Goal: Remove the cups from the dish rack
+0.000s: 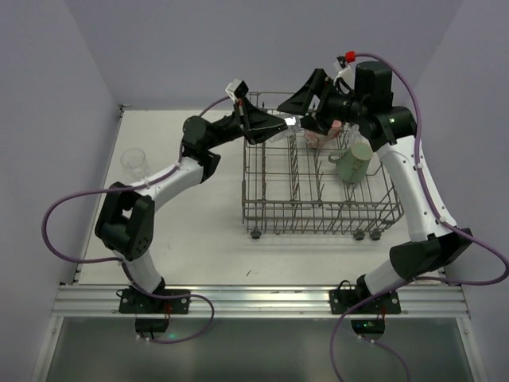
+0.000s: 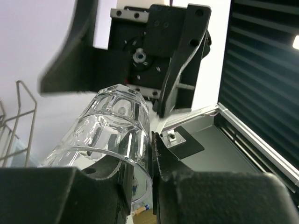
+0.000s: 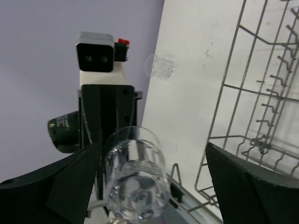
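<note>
Above the dish rack's point(image 1: 318, 213) far edge, my left gripper point(image 2: 142, 161) pinches a clear tumbler point(image 2: 107, 130) by its rim alone while the right gripper point(image 3: 154, 168) gapes around it; one nudge could drop it.

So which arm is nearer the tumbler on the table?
Left. The left arm passes just beside the tumbler; the right arm stands across the dish rack from it.
</note>
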Controlling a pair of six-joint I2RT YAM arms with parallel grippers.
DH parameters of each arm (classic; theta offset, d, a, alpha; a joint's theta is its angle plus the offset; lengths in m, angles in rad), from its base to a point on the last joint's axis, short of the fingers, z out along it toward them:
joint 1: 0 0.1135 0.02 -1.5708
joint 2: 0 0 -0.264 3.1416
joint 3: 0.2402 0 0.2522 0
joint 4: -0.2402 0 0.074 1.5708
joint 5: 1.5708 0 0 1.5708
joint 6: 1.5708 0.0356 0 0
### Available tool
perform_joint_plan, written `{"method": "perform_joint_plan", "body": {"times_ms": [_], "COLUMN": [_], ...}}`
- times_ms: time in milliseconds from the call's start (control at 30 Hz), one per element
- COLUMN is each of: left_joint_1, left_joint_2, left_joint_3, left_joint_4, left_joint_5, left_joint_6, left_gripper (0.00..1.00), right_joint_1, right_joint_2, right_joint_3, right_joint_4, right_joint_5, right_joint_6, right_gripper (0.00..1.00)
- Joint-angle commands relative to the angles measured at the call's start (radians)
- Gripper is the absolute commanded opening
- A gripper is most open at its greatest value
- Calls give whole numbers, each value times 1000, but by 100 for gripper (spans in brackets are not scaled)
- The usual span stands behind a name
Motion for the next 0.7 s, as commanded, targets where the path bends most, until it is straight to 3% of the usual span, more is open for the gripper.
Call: {"method": "perform_joint_plan", "body": {"times_ms": [0, 100, 133, 200, 300, 433, 667], "left_joint_1": [68, 188, 223, 317, 398, 440, 444], "left_joint_2": [-134, -225, -263, -277, -254, -173, -31], "left_joint_3": [-56, -69, -55, -2, 107, 238, 411], "left_joint_4": [-34, -312, -517, -771, -1245, -1533, -1766], "left_joint_5": [69, 119, 130, 127, 42, -148, -511], "left_joint_6": [33, 223, 289, 531, 776, 978, 1226], "left_gripper": [0, 0, 0, 0, 0, 0, 0], "right_joint_1": [-12, -17, -17, -17, -17, -15, -12], "right_joint_2": [8, 17, 14, 3, -32, -108, -191], "right_joint_3": [65, 123, 131, 123, 59, -64, -170], "right_joint_4": [-65, -151, -168, -206, -234, -239, -274], "right_joint_5": [60, 164, 193, 268, 314, 422, 508], "right_joint_6": [-55, -109, -124, -164, -209, -245, -301], "right_gripper": [99, 99, 99, 99, 99, 99, 99]}}
